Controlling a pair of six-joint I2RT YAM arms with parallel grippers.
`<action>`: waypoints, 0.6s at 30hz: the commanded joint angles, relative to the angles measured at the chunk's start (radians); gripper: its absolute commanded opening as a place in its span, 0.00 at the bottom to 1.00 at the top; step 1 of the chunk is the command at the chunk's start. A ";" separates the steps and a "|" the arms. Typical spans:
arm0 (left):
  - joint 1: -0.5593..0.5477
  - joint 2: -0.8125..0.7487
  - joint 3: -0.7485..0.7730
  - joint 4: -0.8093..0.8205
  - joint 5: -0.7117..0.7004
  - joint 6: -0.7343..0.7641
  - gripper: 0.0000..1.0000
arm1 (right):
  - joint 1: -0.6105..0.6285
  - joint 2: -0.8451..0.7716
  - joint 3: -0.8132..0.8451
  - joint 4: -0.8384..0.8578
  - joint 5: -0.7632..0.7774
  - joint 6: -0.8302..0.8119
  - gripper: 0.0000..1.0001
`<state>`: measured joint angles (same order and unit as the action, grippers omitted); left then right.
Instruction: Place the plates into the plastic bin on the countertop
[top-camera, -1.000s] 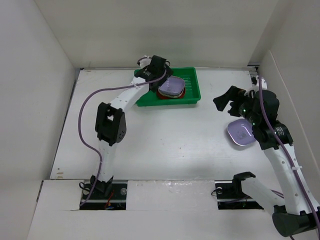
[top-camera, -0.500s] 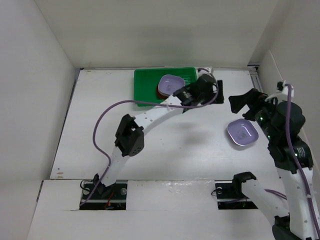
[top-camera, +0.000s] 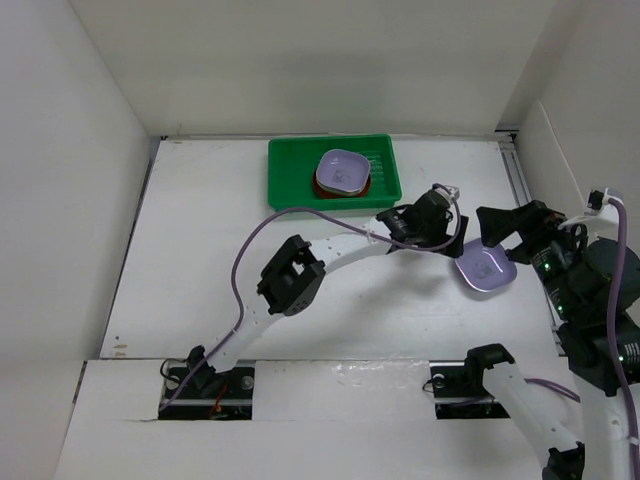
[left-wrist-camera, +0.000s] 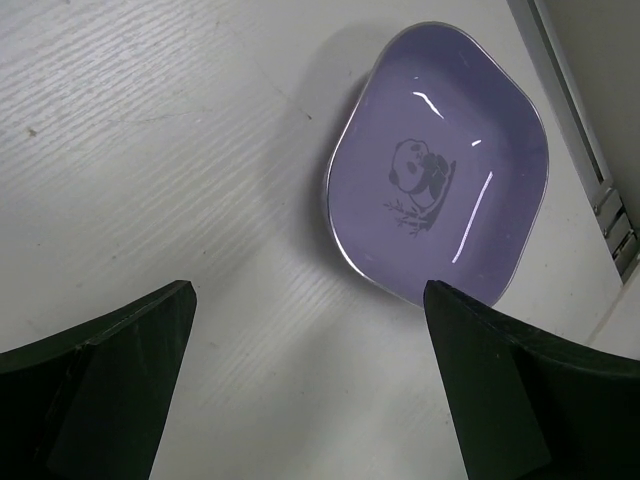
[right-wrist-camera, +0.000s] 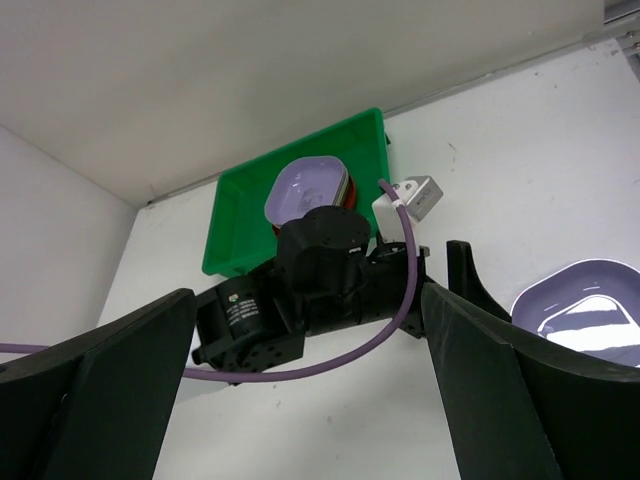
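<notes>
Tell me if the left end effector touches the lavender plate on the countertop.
Cannot tell. Left wrist view: one finger of the left end effector overlaps the lavender plate rim; height unclear.

Lavender plate (left-wrist-camera: 437, 165): smooth and highly glossy, with sharp white highlights across the well and a printed panda motif (plastic or glazed ware, cannot tell which).
Countertop (left-wrist-camera: 150, 150): white and matt, finely streaked with a faint grain.
Plastic bin (top-camera: 290, 185): bright green moulded plastic with a low sheen and a ribbed floor.
Second lavender plate (top-camera: 342, 170): lying in the bin, glossy likewise.
Left gripper (left-wrist-camera: 307, 300): fingers (left-wrist-camera: 110, 390) dark, matt, smooth and plastic-looking.
Cable (top-camera: 236, 290): purple, with a smooth sheath.
</notes>
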<state>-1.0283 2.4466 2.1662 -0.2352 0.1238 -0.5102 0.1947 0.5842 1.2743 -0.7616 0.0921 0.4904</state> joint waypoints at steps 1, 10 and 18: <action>-0.012 0.037 0.035 0.074 0.037 0.007 0.97 | -0.009 -0.006 -0.007 0.001 -0.015 0.004 1.00; -0.012 0.133 0.136 0.074 0.046 -0.030 0.83 | -0.009 -0.006 -0.016 -0.008 -0.035 -0.015 1.00; -0.021 0.177 0.170 0.073 -0.113 -0.090 0.48 | -0.009 -0.015 -0.026 -0.008 -0.077 -0.015 1.00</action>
<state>-1.0389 2.6175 2.2818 -0.1596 0.0956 -0.5762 0.1947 0.5800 1.2499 -0.7795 0.0383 0.4862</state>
